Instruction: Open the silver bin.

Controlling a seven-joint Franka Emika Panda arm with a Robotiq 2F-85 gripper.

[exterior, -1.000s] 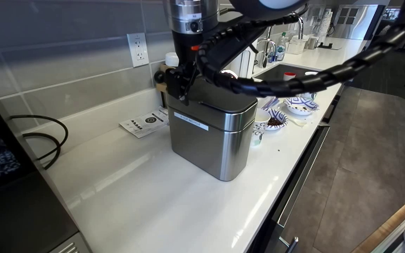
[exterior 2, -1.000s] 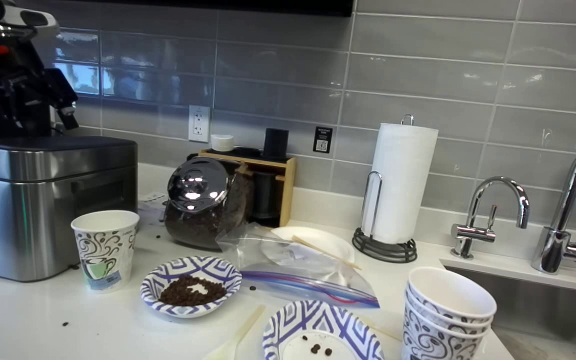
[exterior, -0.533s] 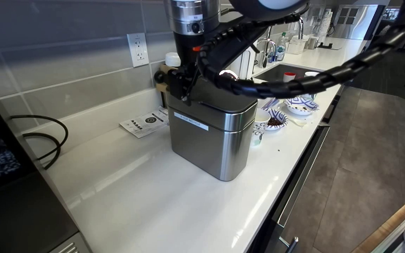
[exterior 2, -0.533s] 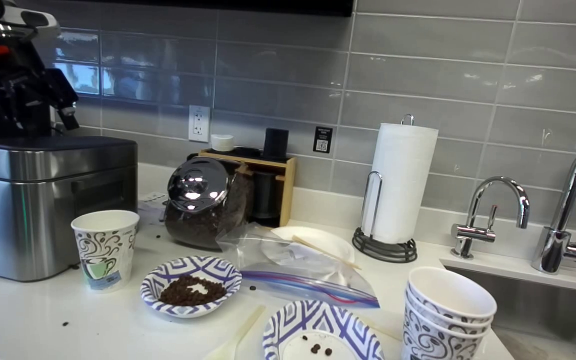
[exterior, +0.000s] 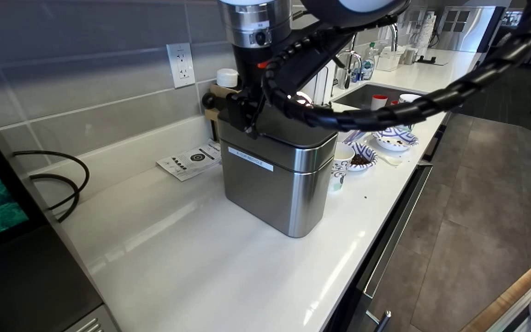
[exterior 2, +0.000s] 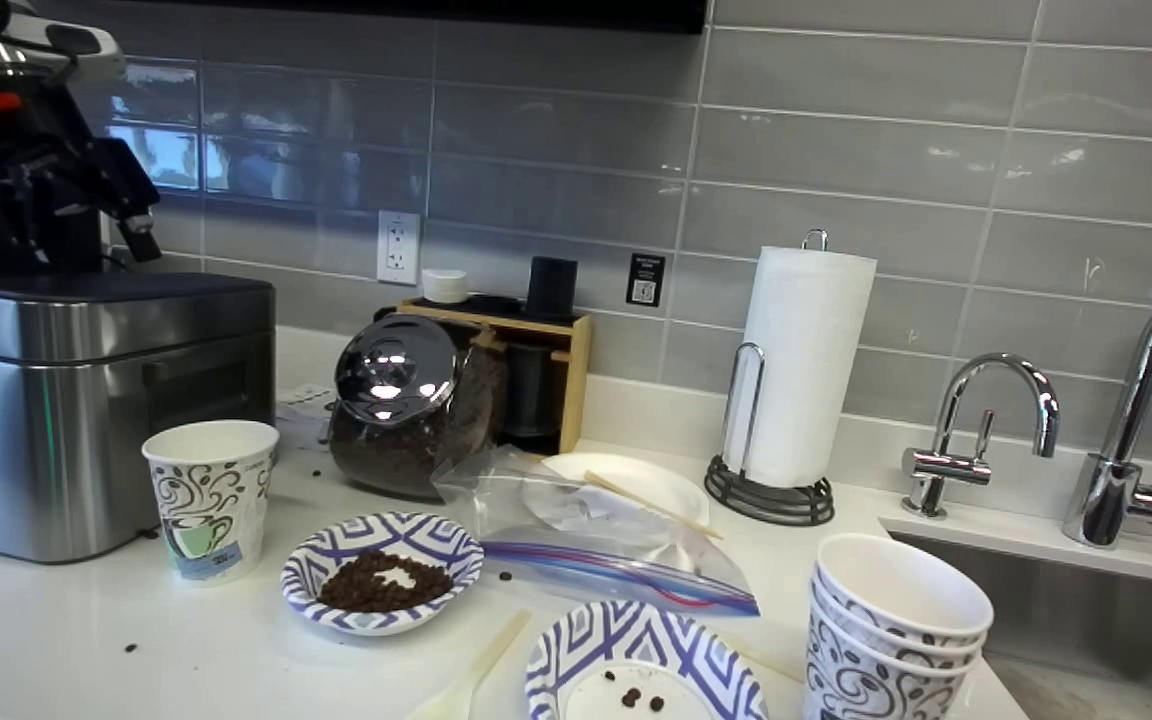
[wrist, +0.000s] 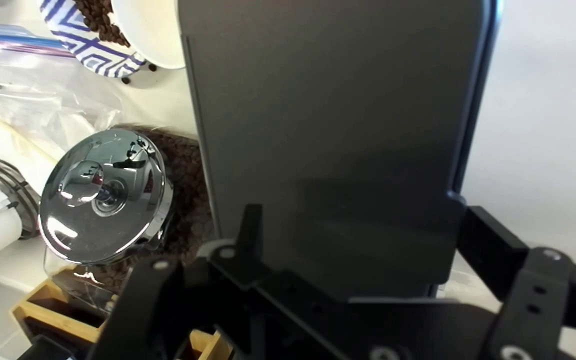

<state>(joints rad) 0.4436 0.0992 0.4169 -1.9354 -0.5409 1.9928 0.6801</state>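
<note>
Black claw (wrist: pixel 360 217) hangs over the silver bin (exterior: pixel 277 184), wide room between fingers (wrist: pixel 493 245) near opposite lid (wrist: pixel 328 125) edges.

Your gripper (wrist: pixel 363 220) is over the bin lid (wrist: pixel 338 115), at the end nearest the wall (exterior: pixel 122 83); contact unclear. In an exterior view you've got the bin (exterior 2: pixel 86 430) far left on the counter (exterior 2: pixel 46 650), a cup (exterior 2: pixel 208 500) just right of it, then a bowl (exterior 2: pixel 386 527) with beans (exterior 2: pixel 366 588) in it. Jar (exterior 2: pixel 411 430) sits behind that bowl, rack (exterior 2: pixel 578 390) behind the jar. Bag (exterior 2: pixel 631 555) lies behind and right of the bowl, second bowl (exterior 2: pixel 626 630) in front of the bag, cup stack (exterior 2: pixel 896 640) right of that, beside the sink (exterior 2: pixel 1086 610). Paper-towel roll (exterior 2: pixel 798 370) stands behind the bag, left of the faucets (exterior 2: pixel 946 465).
</note>
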